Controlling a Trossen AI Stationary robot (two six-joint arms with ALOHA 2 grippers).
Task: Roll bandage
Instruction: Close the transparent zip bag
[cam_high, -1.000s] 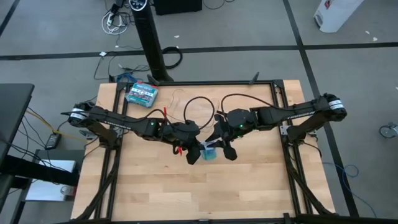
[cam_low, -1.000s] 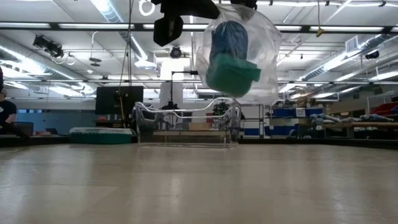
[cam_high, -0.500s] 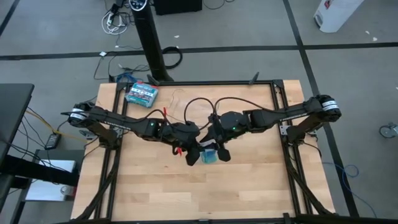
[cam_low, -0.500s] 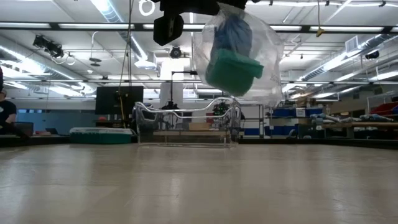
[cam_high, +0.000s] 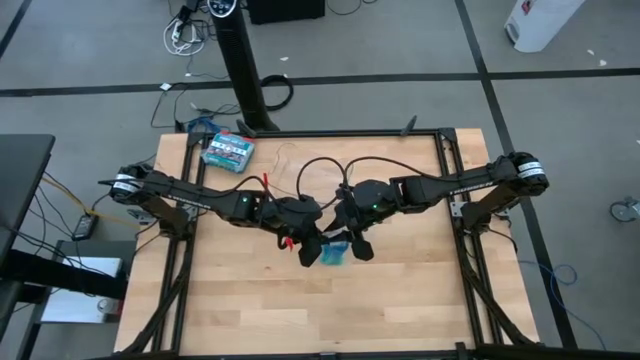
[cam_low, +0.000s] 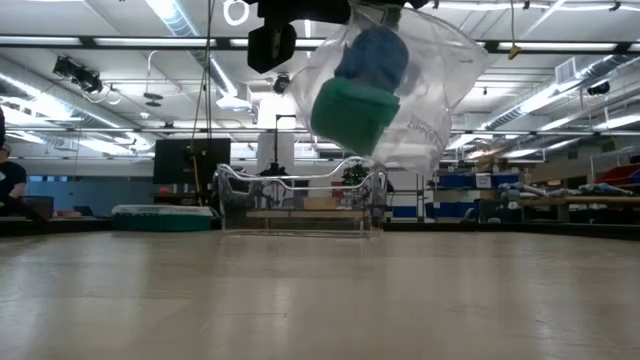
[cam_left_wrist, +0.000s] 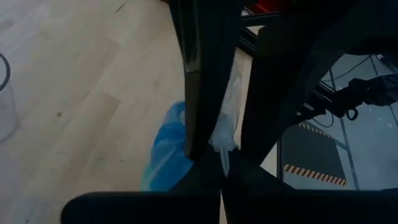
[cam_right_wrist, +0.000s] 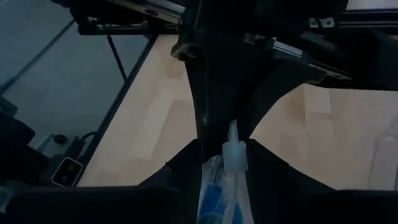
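A clear plastic bag (cam_low: 410, 100) hangs above the middle of the table (cam_high: 250, 310). Inside it are the bandage, a small blue roll (cam_low: 372, 52), and below that a teal-green roll (cam_low: 350, 115). My left gripper (cam_high: 312, 250) is shut on the bag's top from the left. My right gripper (cam_high: 356, 246) is shut on the top from the right. In the high view the bag (cam_high: 335, 253) shows between the two grippers. The left wrist view shows the blue roll (cam_left_wrist: 166, 152) through the plastic, beside my fingers. My left gripper pinches the bag's clear top edge (cam_left_wrist: 225, 127) between its two fingers, slanting down from the table's left. The bag hangs below, clear of the table. My right gripper pinches the bag's top at a small white piece (cam_right_wrist: 235, 154) on the closure, slanting down from the table's right. The bag (cam_right_wrist: 217, 193) hangs below the fingers, lifted clear.
A green-and-white printed box (cam_high: 227, 150) lies at the table's far left corner. Loose cables (cam_high: 318, 168) loop over the far middle of the table. A clear container (cam_low: 300, 205) stands on the table near the far edge in the low view.
My right gripper has gone a little toward my left gripper and slightly down. The hanging bag has tipped: its upper right corner has spread out to the right, and the teal-green roll has swung left. My left gripper has kept still.
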